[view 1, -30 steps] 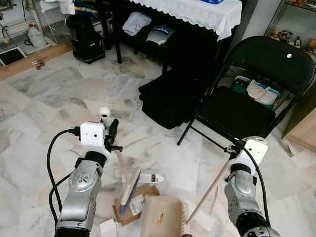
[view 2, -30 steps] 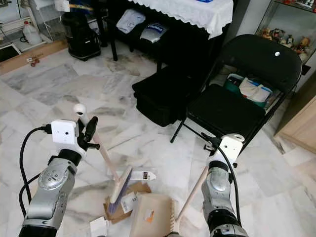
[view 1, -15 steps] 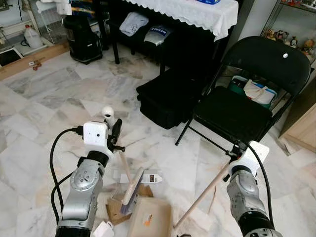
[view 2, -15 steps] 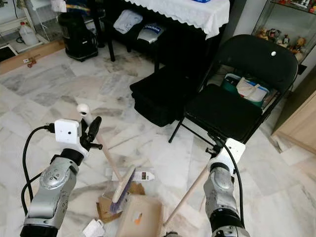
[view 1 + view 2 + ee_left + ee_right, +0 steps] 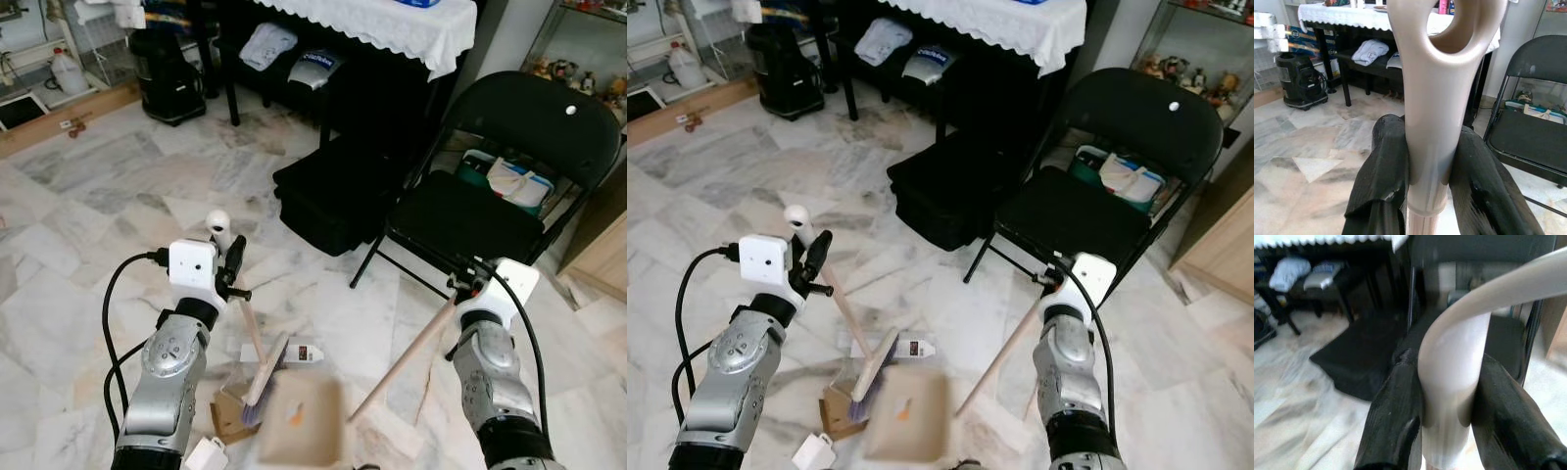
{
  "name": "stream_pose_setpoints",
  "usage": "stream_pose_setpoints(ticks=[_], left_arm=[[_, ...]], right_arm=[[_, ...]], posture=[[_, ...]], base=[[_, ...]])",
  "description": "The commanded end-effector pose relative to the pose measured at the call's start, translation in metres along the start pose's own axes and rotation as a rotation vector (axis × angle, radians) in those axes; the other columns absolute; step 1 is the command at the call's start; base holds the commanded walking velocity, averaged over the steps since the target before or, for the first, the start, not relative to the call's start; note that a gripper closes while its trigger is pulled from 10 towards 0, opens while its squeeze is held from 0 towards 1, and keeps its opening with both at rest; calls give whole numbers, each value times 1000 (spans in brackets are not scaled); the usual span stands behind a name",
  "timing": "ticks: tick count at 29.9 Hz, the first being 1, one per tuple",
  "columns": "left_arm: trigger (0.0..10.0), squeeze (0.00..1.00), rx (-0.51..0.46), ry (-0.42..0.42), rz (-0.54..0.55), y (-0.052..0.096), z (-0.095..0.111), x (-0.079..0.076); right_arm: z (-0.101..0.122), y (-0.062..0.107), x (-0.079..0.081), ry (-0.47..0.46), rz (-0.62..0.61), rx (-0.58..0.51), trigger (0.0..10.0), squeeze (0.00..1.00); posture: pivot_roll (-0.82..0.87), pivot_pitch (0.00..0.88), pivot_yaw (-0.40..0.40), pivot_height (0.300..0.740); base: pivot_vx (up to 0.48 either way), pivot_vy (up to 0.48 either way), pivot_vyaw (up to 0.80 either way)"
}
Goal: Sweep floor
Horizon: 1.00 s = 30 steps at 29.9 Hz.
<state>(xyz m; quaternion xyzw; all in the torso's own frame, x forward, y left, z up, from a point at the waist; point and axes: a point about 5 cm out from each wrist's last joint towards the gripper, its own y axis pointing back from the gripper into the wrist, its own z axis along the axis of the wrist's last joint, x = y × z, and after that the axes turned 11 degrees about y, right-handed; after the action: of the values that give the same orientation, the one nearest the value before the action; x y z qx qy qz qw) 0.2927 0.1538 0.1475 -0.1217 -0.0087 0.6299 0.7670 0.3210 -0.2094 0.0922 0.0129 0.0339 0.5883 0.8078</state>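
My left gripper [image 5: 232,264] is shut on the beige broom handle [image 5: 1430,122], just below its looped top end. The broom slants down to its brush head [image 5: 266,367], which rests on the marble floor beside a flattened cardboard piece [image 5: 227,416] and a white packet [image 5: 302,352]. My right gripper [image 5: 465,287] is shut on the curved top of the dustpan's long handle [image 5: 1449,382]. The beige dustpan [image 5: 301,419] sits right of the brush head, low in view and blurred by motion. A white scrap [image 5: 206,455] lies near my left arm.
A black folding chair [image 5: 495,201] stands close on the right, and a black bag [image 5: 338,191] lies on the floor ahead. Behind them are a table with a white cloth [image 5: 392,27] and a black appliance [image 5: 167,73]. A wooden cabinet [image 5: 605,257] is at far right.
The dustpan has slid left towards the brush head and is now blurred. Its handle and my right gripper have risen. The broom has barely moved.
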Motion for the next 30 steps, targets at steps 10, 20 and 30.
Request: stream_pose_setpoints(ticks=[10,20,30], left_arm=[[10000,0,-74,-8,38,-3,13,3],[10000,0,-64,-95,66,-3,17,15],[10000,0,140,-375,-9,-9,10,29]], right_arm=[[44,6,12,160,90,-298,10000,0],[2,18,15,200,153,-226,10000,0],[-24,25,17,239,199,-176,10000,0]], posture=[[111,131,-64,740],[117,139,-61,740],[127,150,-50,740]], base=[[0,0,0],[0,0,0],[0,0,0]])
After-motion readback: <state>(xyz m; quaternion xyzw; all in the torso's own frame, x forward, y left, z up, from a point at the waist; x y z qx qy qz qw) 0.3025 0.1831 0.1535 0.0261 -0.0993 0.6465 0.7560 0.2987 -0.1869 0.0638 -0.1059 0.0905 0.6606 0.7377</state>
